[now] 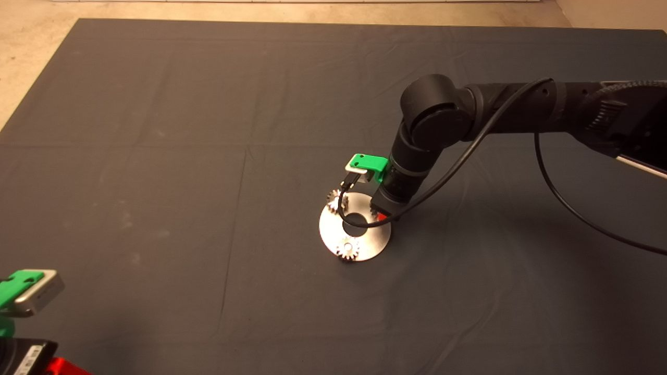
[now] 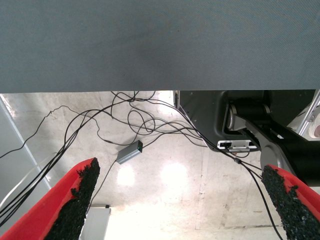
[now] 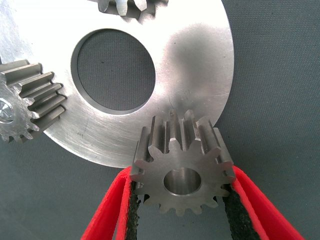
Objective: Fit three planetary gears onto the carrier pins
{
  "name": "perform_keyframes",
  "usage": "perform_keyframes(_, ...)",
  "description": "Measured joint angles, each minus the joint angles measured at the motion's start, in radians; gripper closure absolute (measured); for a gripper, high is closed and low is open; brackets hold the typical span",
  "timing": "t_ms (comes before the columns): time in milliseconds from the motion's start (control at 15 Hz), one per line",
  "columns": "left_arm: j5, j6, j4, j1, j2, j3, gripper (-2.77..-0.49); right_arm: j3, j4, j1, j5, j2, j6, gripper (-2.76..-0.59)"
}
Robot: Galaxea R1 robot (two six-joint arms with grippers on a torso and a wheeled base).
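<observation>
Three gears show around one round plate (image 1: 365,245) lying on the dark mat (image 1: 156,156). Two gears sit on the plate: one (image 1: 348,250) at its near rim, one (image 1: 336,198) at its far-left rim, each with a silver pin end visible in its bore (image 3: 4,111). The third gear (image 3: 182,162) is clamped between the red fingers (image 3: 112,205) of the right gripper (image 3: 182,200), black pads pressed on its teeth at either side, at the plate's right edge. Its centre hole shows a pale metal surface inside; whether that is the third pin cannot be told. In the overhead view the right arm (image 1: 432,114) reaches in over the mat and its wrist hides that side of the plate, a black cable (image 1: 469,151) looping across the plate's central hole (image 1: 356,221).

The left gripper (image 2: 182,200) waits at the mat's near-left corner, well away from the plate, its fingers (image 2: 75,200) spread wide with nothing between them. Its camera looks past the mat's edge to a pale floor strewn with dark cables (image 2: 140,120) and one small grey box (image 2: 130,151). No writing can be read anywhere.
</observation>
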State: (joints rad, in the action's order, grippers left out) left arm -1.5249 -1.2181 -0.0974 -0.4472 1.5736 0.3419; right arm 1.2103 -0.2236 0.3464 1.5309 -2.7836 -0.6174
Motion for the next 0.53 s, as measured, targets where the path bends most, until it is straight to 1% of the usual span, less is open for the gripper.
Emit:
perform_keyframes(133, 0.0, 0.0, 0.0, 0.0, -0.003, 0.0, -2.33, -0.011, 0.001, 0.0, 0.005, 0.0, 0.0, -1.02)
perform_keyframes(333, 0.0, 0.0, 0.0, 0.0, -0.004, 0.0, -2.33, -0.026, 0.015, -0.004, 0.002, 0.0, 0.0, -1.01)
perform_keyframes(533, 0.0, 0.0, 0.0, 0.0, -0.004, 0.0, -2.33, -0.033, 0.016, -0.005, 0.001, 0.002, 0.001, -1.02)
